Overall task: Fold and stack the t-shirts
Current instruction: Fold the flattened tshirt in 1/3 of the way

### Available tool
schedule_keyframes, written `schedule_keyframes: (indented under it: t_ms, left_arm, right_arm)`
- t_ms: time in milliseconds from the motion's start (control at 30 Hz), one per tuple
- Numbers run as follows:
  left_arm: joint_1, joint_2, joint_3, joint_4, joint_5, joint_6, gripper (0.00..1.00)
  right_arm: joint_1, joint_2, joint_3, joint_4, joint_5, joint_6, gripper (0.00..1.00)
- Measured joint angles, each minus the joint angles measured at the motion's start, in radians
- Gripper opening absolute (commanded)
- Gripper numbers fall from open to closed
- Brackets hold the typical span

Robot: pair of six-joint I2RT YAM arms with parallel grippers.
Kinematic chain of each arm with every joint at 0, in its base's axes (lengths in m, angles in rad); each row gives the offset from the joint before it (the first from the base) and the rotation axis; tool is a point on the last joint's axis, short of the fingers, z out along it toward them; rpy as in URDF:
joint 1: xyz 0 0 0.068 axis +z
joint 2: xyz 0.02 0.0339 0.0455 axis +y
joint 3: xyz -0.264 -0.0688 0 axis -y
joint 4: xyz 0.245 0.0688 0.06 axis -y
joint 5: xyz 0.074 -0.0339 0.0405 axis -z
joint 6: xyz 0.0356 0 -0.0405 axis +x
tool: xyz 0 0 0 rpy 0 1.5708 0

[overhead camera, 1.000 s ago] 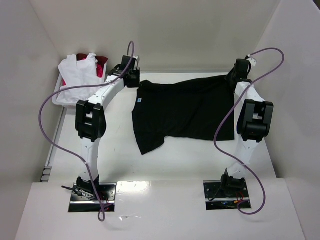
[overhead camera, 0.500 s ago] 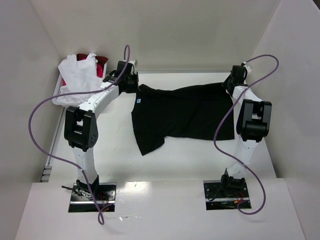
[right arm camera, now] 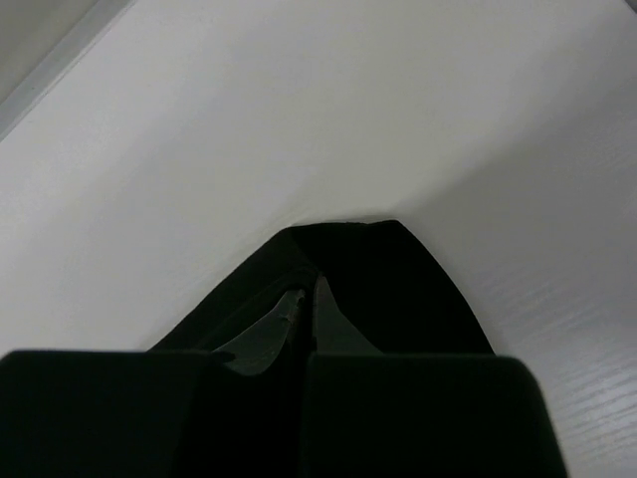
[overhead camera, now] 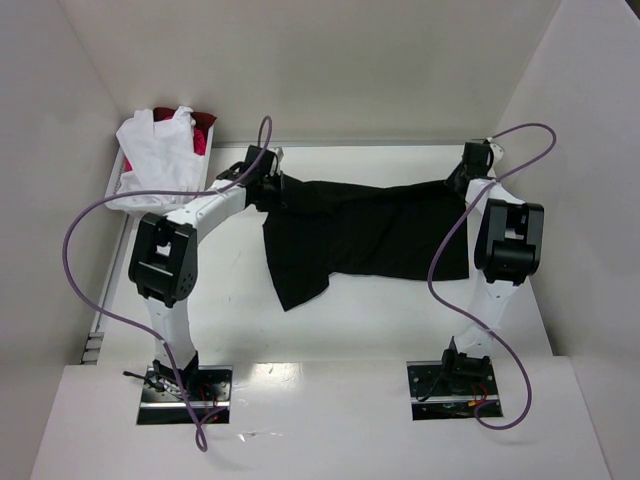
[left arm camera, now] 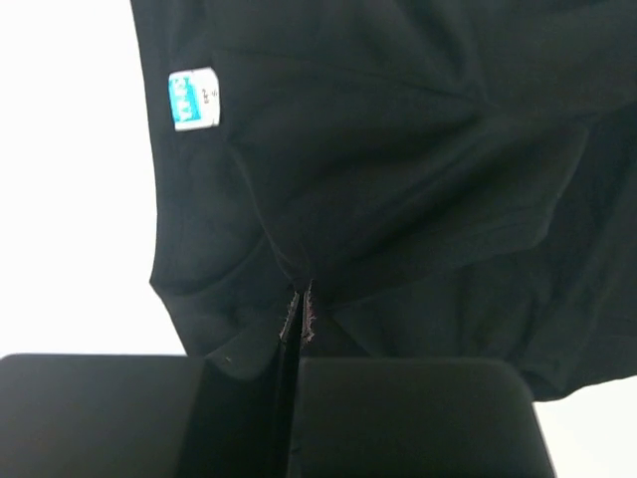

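Observation:
The large black t-shirt [overhead camera: 370, 235] lies spread across the far middle of the table, one sleeve pointing toward the near left. My left gripper [overhead camera: 272, 190] is shut on its far left edge near the neck; the left wrist view shows the cloth [left arm camera: 398, 149] pinched between the closed fingers and the light-blue neck label [left arm camera: 193, 98]. My right gripper [overhead camera: 462, 175] is shut on the far right corner of the shirt [right arm camera: 378, 269], held just above the table. A white t-shirt [overhead camera: 158, 155] and a red one [overhead camera: 203, 130] lie in the basket at far left.
The white basket [overhead camera: 120, 200] stands at the far left against the side wall. White walls close the table on the left, back and right. Purple cables loop from both arms. Bare table [overhead camera: 360, 320] lies between the black shirt and the arm bases.
My left gripper has moved nearer, carrying the shirt's left edge inward so the blue label is covered in the top view. The right gripper shifted slightly nearer.

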Motion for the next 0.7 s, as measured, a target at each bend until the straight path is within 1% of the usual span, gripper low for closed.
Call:
schedule_keyframes:
  t_ms: [233,367,700]
  left_arm:
    - [0.0,-0.034,-0.04,0.011,0.0,-0.007,0.0]
    - [0.0,-0.039,-0.056,0.023,0.003,-0.007,0.0]
    - [0.0,-0.041,-0.071,0.035,0.002,-0.007,0.0]
  right_arm:
    - [-0.007,-0.036,-0.086,-0.015,0.005,0.011,0.0]
    - [-0.008,-0.093,-0.133,-0.026,0.01,0.011,0.0]
    - [-0.008,-0.224,-0.179,-0.031,0.019,0.015,0.0]
